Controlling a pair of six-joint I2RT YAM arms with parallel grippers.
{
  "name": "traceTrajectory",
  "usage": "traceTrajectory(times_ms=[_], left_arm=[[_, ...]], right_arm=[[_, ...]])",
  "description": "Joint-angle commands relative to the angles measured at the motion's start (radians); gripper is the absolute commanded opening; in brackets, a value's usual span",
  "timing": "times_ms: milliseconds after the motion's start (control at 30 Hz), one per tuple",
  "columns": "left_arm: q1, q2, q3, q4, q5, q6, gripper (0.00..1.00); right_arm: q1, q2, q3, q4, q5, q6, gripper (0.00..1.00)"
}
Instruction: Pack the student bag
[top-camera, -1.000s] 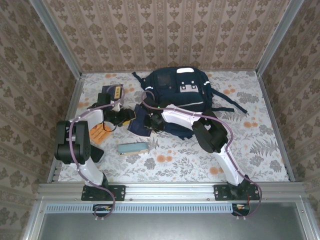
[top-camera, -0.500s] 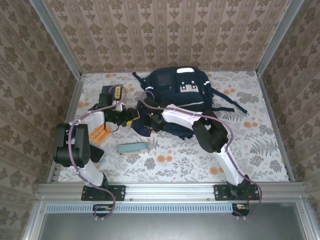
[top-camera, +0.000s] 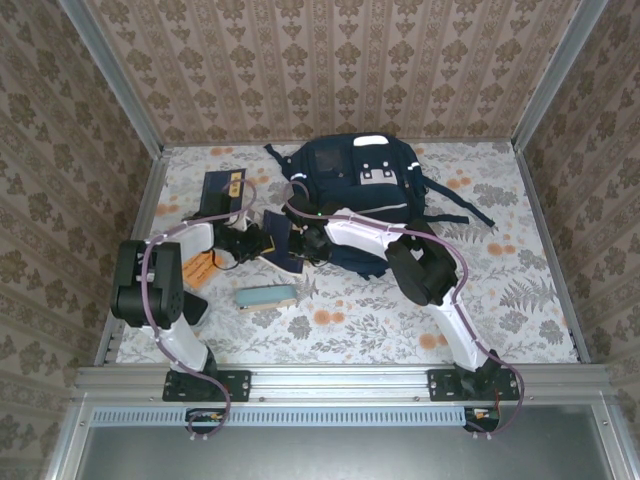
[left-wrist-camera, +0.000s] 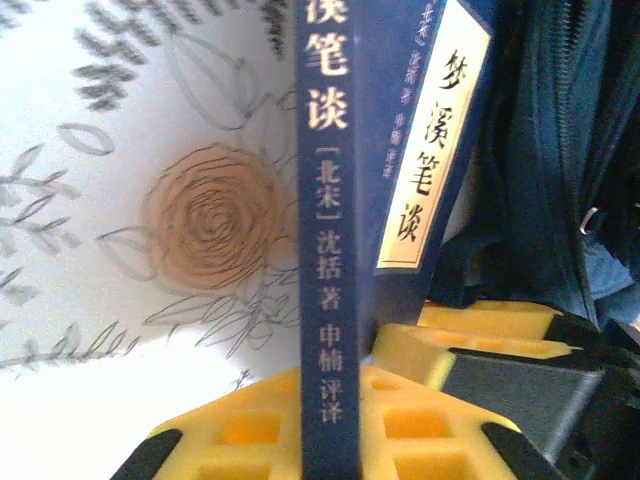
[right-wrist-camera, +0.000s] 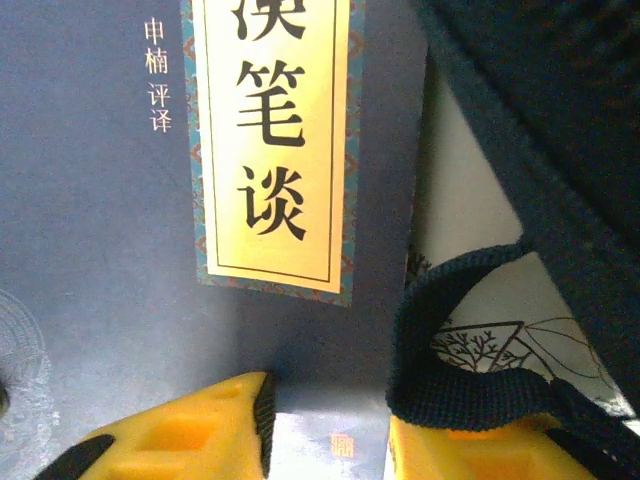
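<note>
Left gripper (top-camera: 258, 241) has slid toward the table's front edge in the last 1 s, clamped on the navy book's (left-wrist-camera: 332, 250) spine, and the student bag (top-camera: 355, 180) now sits just past its tips. Right gripper (right-wrist-camera: 328, 425) meets it there, strap (right-wrist-camera: 408, 340) looped over 1 finger, and it's partly open. Insert looks close.

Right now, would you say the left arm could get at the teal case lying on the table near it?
Probably not straight away: the left pincer is clamped on a navy book. The teal case itself lies in the open, so once the book is let go, likely yes.
</note>
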Motion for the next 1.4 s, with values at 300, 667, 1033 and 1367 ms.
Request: traceTrajectory(times_ms=[300,667,1033,1367], left_arm=[[-0.036,-0.431,-0.027,0.089,-0.139,-0.145,0.05],[-0.235,-0.523,-0.062,0.538,-0.228,-0.538,0.05],[-0.27,-0.519,-0.098,0.725,-0.274,-0.724,0.05],[-0.271,-0.54,-0.156,0.736,-0.339,-0.754,0.05]], right_arm=[[-0.111,-0.515,-0.462,0.443,-0.199,-0.002,0.82],[-0.159,-0.663,-0.74,1.019,-0.315,0.412,0.97],[-0.164,-0.642,-0.769,1.323,-0.222,0.634,0.97],[-0.151,-0.646,-0.803,1.44,-0.143,0.734,0.7]])
